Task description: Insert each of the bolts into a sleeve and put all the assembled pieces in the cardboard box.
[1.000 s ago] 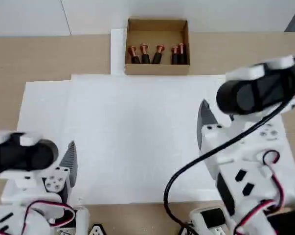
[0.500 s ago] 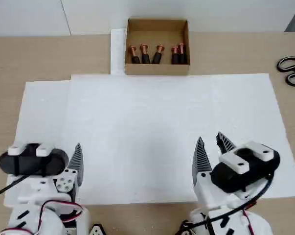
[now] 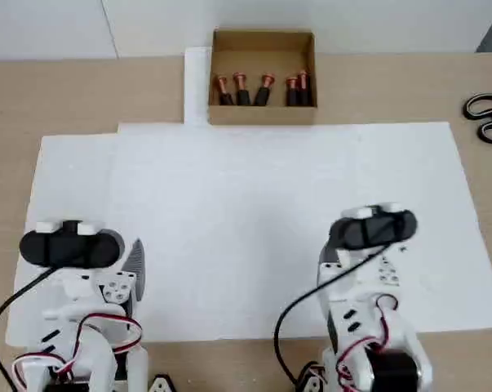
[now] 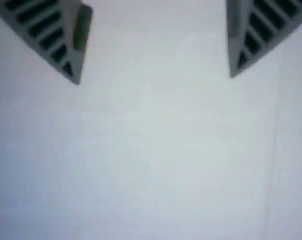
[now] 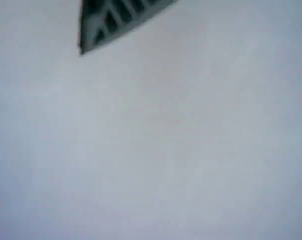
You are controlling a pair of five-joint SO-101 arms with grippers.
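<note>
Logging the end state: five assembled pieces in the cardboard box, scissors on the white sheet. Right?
No: the high view shows the scissors on bare table beside the white sheet, not on it. Five assembled pieces are in the cardboard box.

Five assembled pieces in a row inside cardboard box, at far middle of surface, just behind paper sheet; scissors beside sheet's far right corner.

Finger: one, grey, ribbed with dark slots, tapered to a point, seen slantwise. Sheet: white, plain, flat, laid under the finger across the whole background. Contact between the two cannot be judged.
</note>
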